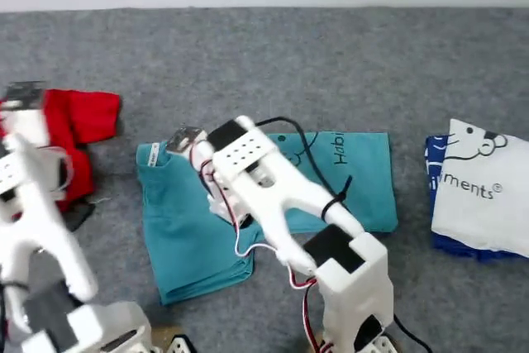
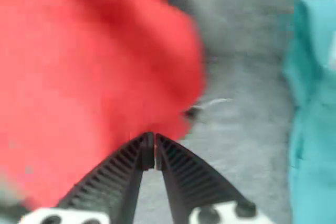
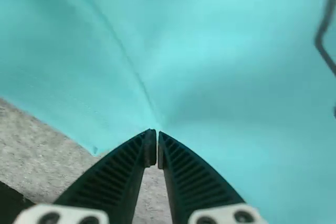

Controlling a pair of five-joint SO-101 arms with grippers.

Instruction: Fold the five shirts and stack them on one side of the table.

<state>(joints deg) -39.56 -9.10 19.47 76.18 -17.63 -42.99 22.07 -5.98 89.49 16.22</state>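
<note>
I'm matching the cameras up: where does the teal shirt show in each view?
High view: teal shirt mid-table, right of the red shirt.
Left wrist view: teal shirt beyond the red shirt.
Right wrist view: teal shirt at the right gripper tips.
Shared landmark: grey table.

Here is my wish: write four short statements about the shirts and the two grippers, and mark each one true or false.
1. The white shirt lies on the blue shirt. True.
2. The teal shirt is stacked on the red shirt. False: they lie apart on the grey table.
3. The right gripper is wide open. False: it is shut, pinching the teal shirt.
4. The left gripper is shut, at the red shirt's edge. True.
</note>
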